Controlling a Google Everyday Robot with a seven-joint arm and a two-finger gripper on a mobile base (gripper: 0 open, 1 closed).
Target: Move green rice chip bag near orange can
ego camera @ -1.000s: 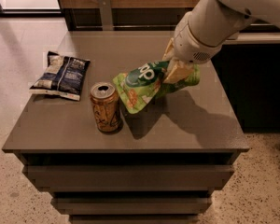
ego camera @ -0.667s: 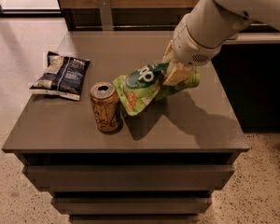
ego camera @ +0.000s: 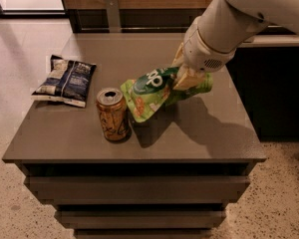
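The green rice chip bag (ego camera: pixel 152 91) is crinkly bright green with a dark green oval logo and orange patches. It hangs tilted a little above the tabletop, its lower left corner close beside the orange can (ego camera: pixel 112 114). The can stands upright near the table's front edge, orange-gold with dark swirls and a silver top. My gripper (ego camera: pixel 185 73) is opening around the bag's right end, with the white arm reaching in from the upper right.
A dark blue-and-white bag (ego camera: pixel 65 79) lies flat at the table's left side. The grey table (ego camera: pixel 209 133) has drawers below its front edge. A dark counter stands to the right, and a wooden wall panel runs behind.
The bag in my gripper has barely moved. The can and the blue-and-white bag have not moved.
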